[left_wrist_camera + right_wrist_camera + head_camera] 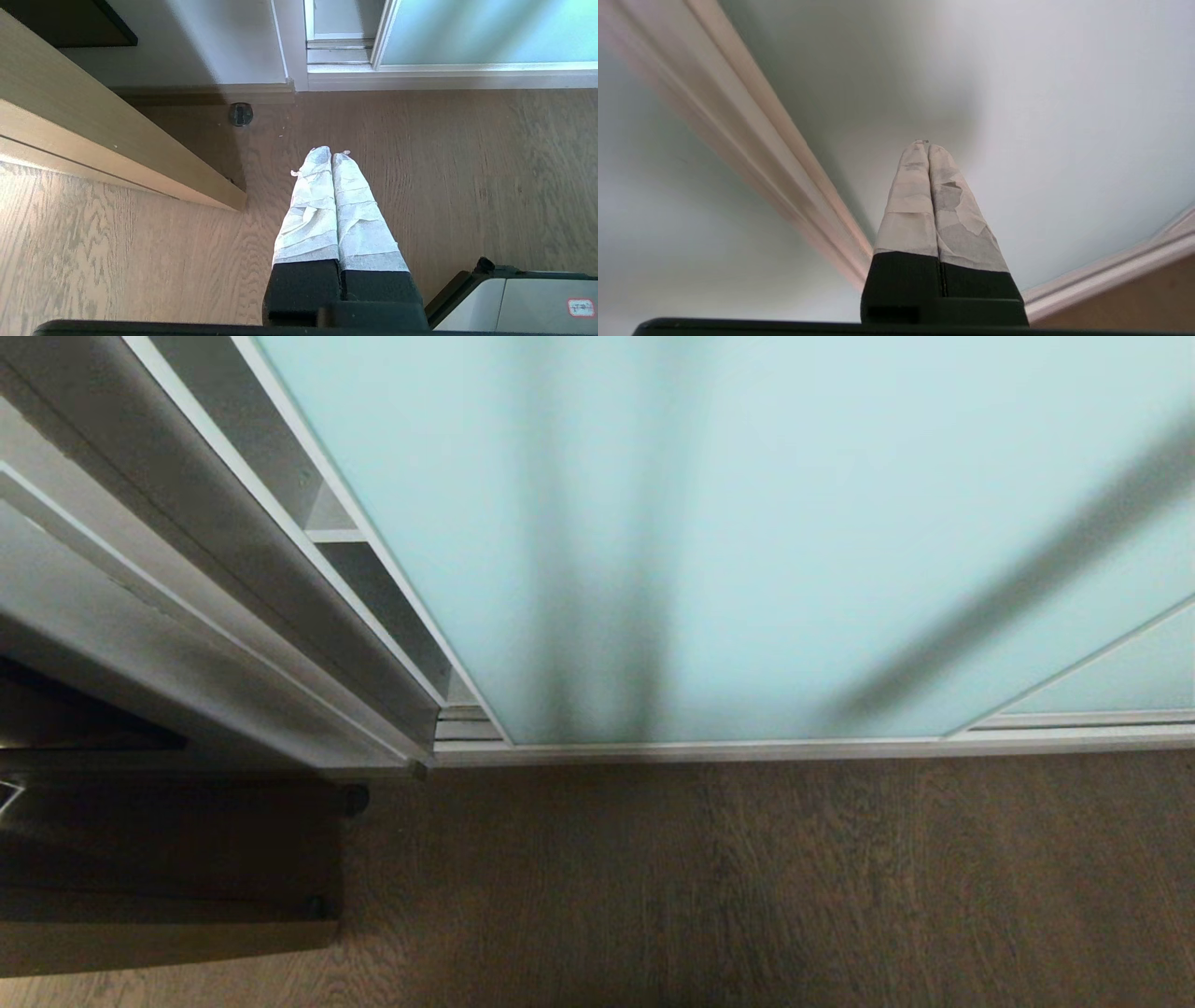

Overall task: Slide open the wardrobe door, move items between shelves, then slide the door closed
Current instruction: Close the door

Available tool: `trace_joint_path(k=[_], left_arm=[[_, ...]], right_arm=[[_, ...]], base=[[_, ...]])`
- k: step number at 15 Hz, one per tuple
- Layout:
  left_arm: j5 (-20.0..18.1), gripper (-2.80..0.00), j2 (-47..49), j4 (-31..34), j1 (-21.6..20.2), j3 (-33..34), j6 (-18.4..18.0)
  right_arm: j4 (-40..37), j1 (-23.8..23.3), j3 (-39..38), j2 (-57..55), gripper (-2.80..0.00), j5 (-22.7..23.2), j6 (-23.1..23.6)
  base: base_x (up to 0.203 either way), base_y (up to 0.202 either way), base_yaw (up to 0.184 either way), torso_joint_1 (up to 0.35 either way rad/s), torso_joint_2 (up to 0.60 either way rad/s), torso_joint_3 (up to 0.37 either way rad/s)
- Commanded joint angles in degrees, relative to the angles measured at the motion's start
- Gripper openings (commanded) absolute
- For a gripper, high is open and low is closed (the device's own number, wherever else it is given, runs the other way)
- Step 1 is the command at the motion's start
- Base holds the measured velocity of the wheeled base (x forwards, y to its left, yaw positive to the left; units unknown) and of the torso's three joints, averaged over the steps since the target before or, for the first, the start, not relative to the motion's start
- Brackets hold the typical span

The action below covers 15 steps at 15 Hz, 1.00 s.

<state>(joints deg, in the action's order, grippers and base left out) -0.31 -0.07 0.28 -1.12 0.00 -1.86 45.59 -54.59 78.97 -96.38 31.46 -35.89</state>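
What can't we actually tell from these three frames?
- Items: behind the frosted sliding wardrobe door in the head view, none visible.
- Shelves: only a sliver shows in the gap at the door's edge.
- Right pincer: shut near the glass; contact unclear, since the right wrist view is motion-blurred.
- Left pincer: shut above the floor; both arms outside the head view.

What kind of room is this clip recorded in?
Probably a bedroom or dressing area in a home: a sliding wardrobe door of frosted aqua glass, white shelves showing beside it, and a wood-grain floor.
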Motion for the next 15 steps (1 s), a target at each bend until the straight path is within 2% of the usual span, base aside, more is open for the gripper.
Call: trace_joint_path(k=[1,5,9,12,15], left_arm=[[0.1,-2.80,0.1,0.0,0.0,0.1,0.0],[0.0,-2.80,0.1,0.0,0.0,0.0,0.0],[0.0,-2.80,0.1,0.0,0.0,0.1,0.0],[0.0,-2.80,0.1,0.0,0.0,0.0,0.0],[0.0,-2.80,0.1,0.0,0.0,0.0,0.0]], right_arm=[[0.3,-0.4,0.3,-0.4,-2.80,0.2,-0.2],[0.5,0.3,2.3,-6.0,-2.80,-0.1,-0.1],[-0.9,3.5,6.5,-12.0,-2.80,-0.2,-0.6],[-1.0,5.5,8.2,-13.7,-2.80,-0.2,-5.2],[-1.0,7.4,8.7,-14.5,-2.80,-0.3,-6.1]], base=[[0.000,0.000,0.000,0.000,0.00,0.000],[0.000,0.000,0.000,0.000,0.00,0.000],[0.000,0.000,0.000,0.000,0.00,0.000],[0.000,0.000,0.000,0.000,0.00,0.000],[0.000,0.000,0.000,0.000,0.00,0.000]])
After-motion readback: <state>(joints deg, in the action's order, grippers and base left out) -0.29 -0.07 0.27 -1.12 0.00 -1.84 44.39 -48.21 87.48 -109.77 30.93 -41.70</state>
